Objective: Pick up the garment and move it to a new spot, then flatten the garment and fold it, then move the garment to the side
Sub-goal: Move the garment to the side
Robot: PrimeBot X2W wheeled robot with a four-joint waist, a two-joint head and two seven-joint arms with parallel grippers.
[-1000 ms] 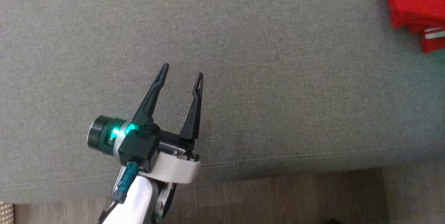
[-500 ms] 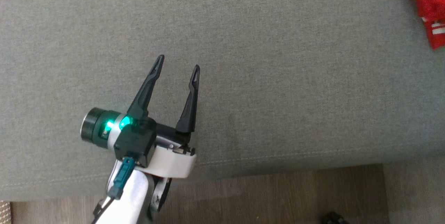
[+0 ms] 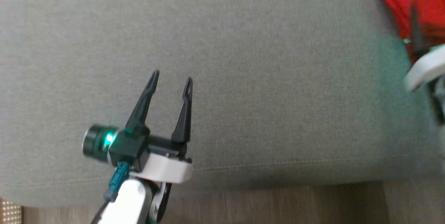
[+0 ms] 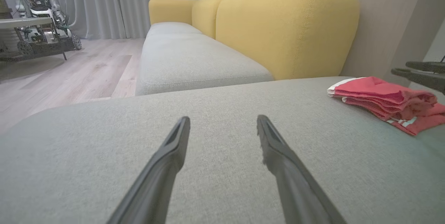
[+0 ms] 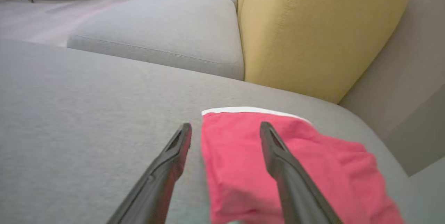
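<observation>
You have the garment [image 5: 229, 154] folded and lying at the far right end of the cushion [image 3: 243, 60], with the right jaws above it and the left jaws over bare fabric, both wide open and empty, so I judge the task almost finished.

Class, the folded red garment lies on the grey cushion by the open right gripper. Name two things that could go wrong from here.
1. The right gripper has its fingers astride the garment edge; withdrawing low could snag a layer and undo the fold.
2. The garment lies close to the rim of the cushion, so a nudge might slide it off.
</observation>
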